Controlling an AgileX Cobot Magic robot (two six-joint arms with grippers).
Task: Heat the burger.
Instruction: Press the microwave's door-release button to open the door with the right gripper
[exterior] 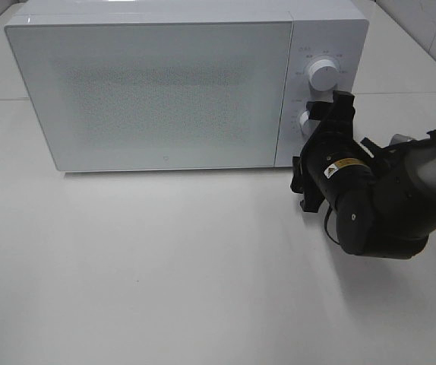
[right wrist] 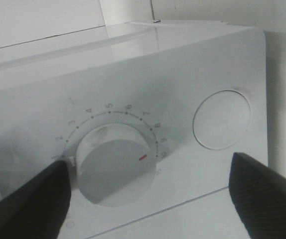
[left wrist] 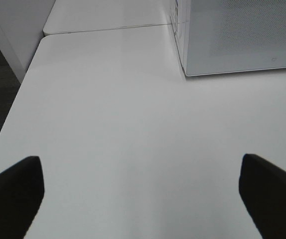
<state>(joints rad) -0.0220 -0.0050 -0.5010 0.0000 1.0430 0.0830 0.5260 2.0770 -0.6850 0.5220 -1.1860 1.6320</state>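
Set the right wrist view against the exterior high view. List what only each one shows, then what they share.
Only the right wrist view: the numerals around the lower knob and the red mark on it, a flat round button beside it, and the right gripper open, its fingers spread on either side of the knob.
Only the exterior high view: the closed door of the microwave, the table in front and the right arm.
Both: the microwave, that knob and the gripper. The burger appears in neither.
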